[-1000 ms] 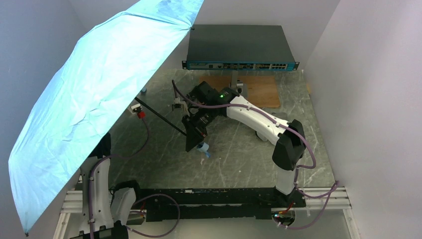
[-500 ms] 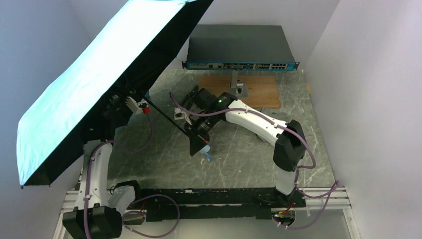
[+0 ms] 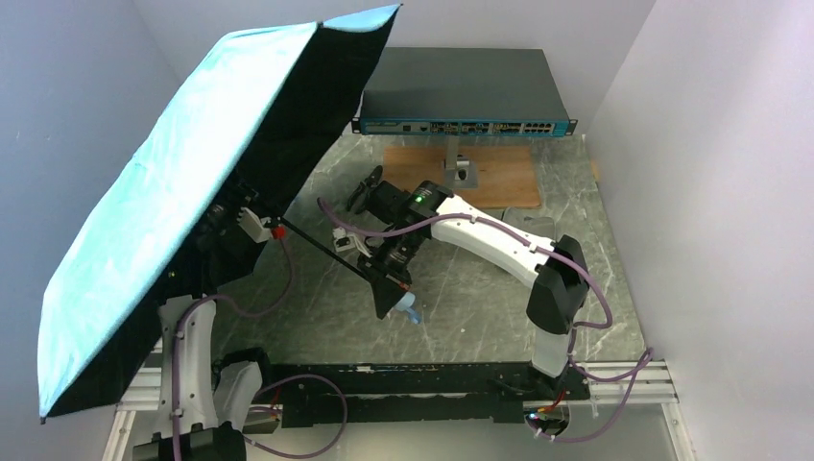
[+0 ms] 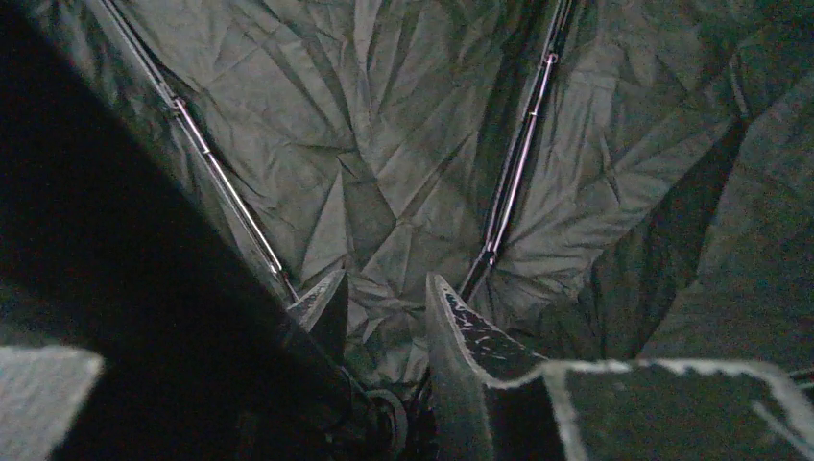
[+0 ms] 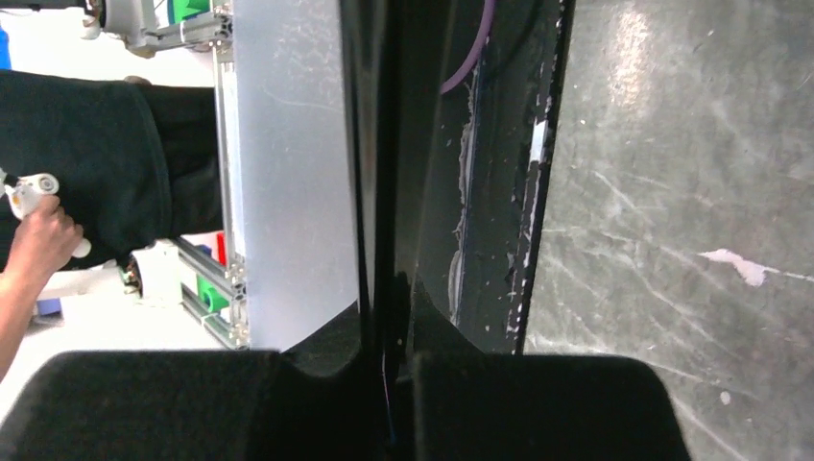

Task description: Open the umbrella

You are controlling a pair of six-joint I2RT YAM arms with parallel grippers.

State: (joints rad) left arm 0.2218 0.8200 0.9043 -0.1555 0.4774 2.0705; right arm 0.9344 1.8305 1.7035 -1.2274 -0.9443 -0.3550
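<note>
Looks basically done: fully spread umbrella (image 3: 173, 211), pinched tight at its shaft (image 3: 312, 242) by right gripper (image 3: 389, 291); left gripper (image 4: 384, 317) parted under its canopy (image 4: 403, 144), gripping nothing.

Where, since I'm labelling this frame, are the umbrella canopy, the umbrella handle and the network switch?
umbrella canopy (image 3: 163, 211), top external view, on the sky-blue outer fabric.
umbrella handle (image 3: 409, 313), top external view, on the pale-blue stub end.
network switch (image 3: 461, 84), top external view, on its flat dark top.

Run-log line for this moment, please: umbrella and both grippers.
umbrella: open, tilted at left | right gripper: shut on shaft | left gripper: open, under canopy, gripping nothing
</note>
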